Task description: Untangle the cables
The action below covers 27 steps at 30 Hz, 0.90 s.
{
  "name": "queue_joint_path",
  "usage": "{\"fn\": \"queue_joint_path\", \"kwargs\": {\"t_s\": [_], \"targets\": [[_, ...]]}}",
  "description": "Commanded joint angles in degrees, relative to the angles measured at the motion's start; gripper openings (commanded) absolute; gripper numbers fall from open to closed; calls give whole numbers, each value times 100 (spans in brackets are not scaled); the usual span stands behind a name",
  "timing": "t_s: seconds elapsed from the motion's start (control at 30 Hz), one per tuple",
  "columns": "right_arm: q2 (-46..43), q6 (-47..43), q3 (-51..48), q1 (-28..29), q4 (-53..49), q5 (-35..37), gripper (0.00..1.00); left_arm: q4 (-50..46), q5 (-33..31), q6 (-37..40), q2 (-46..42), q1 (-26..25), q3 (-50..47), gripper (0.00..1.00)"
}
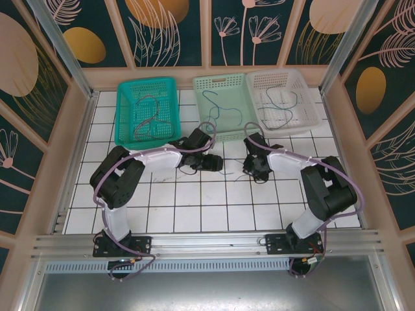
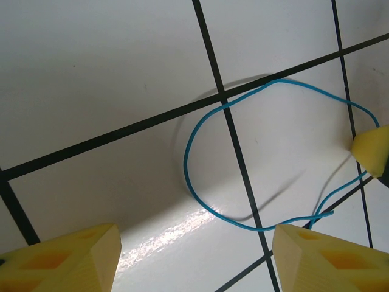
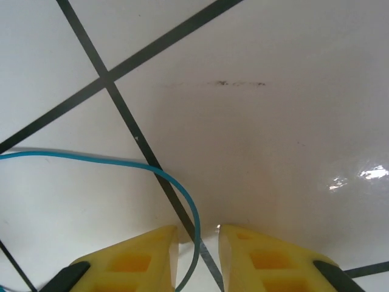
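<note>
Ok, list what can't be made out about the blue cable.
Right wrist view: whether the right gripper pinches the blue cable; the bottom edge cuts the jaws off.
Left wrist view: the cable's end; a strand runs behind a finger of the left gripper.
Top view: its course; too thin.

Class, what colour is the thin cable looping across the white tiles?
Blue. The cable shows best in the left wrist view.

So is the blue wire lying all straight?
No, in the left wrist view the blue wire curls round in a big loop on the white tiled table.
</note>
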Motion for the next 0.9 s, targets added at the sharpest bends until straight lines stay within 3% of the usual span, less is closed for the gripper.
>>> {"fn": "queue_joint_path", "kwargs": {"t_s": [0.0,0.17,0.47,0.87], "targets": [[237,-62,-136,-19,171,-177,21,-99,-170,-62,-203,-20,-40,68],[178,-150,-158,-31,174,-35,0,-109,-240,-49,-283,-12,-52,67],[-1276,-428,211,146,-442,813,0,129,-492,-2,-830,-13,-129,68],[-2294,-679,802,365,-136,1203,0,553,329,-83,-865,-12,216,69]]}}
